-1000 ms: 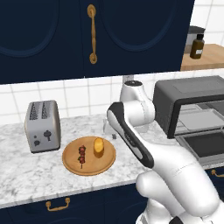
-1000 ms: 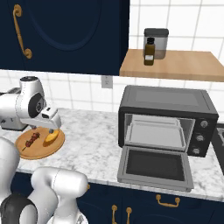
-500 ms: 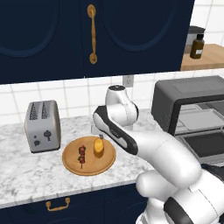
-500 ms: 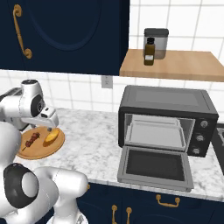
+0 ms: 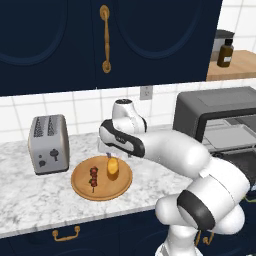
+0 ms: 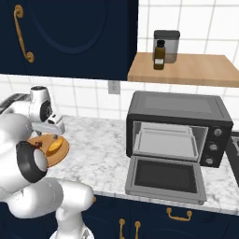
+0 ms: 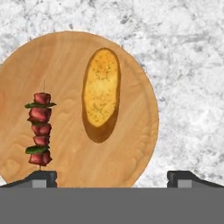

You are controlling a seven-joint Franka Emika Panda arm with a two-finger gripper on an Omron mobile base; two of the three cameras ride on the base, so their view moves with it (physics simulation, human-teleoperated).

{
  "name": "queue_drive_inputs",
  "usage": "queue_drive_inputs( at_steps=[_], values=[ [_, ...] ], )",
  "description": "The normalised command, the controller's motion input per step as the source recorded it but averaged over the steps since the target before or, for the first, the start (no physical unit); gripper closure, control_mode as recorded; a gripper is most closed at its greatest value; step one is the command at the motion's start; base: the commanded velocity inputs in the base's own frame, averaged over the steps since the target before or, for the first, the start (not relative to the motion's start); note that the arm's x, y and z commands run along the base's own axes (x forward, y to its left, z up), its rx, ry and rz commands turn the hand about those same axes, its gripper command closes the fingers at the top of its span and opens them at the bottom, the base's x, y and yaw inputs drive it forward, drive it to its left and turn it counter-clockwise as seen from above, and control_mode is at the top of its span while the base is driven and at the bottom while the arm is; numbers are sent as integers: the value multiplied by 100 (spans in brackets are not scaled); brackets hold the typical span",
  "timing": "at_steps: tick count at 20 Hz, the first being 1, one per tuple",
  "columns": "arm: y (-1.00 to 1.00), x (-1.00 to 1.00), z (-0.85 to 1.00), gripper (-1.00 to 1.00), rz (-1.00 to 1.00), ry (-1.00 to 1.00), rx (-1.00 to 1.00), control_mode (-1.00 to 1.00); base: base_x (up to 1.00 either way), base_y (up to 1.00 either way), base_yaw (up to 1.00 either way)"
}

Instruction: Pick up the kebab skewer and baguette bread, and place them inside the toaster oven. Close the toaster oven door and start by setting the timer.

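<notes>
The kebab skewer (image 7: 39,129) with dark red chunks and the golden baguette bread (image 7: 101,98) lie side by side on a round wooden board (image 7: 131,144). My gripper (image 7: 111,177) hangs open right above the board, nothing between its fingertips (image 7: 41,177). From the left base view the skewer (image 5: 93,177) is left of the baguette (image 5: 113,168), with the gripper (image 5: 109,154) just over the bread. The dark grey toaster oven (image 6: 179,128) stands to the right, its door (image 6: 163,176) dropped flat open and a tray inside.
A silver two-slot toaster (image 5: 48,144) stands left of the board (image 5: 101,186) on the marble counter (image 6: 102,158). A wooden shelf (image 6: 186,70) above the oven carries a brown bottle (image 6: 159,55). Dark blue cabinets hang overhead.
The arm has swung left and bent down, bringing the open hand slightly further left above the board. Skewer and baguette have not moved.
</notes>
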Motion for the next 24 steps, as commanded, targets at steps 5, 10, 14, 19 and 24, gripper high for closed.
queue_drive_inputs(
  at_steps=[5,10,14,19,24],
  values=[
    [12,35,-48,-100,0,3,0,-100,0,0,0],
    [11,27,-47,-100,0,0,0,-100,0,0,0],
    [1,17,-38,-100,0,0,0,-100,0,0,0],
    [6,18,-36,-100,0,0,0,-100,0,0,0],
    [9,14,-30,-100,-2,0,0,-100,0,0,0]
  ],
)
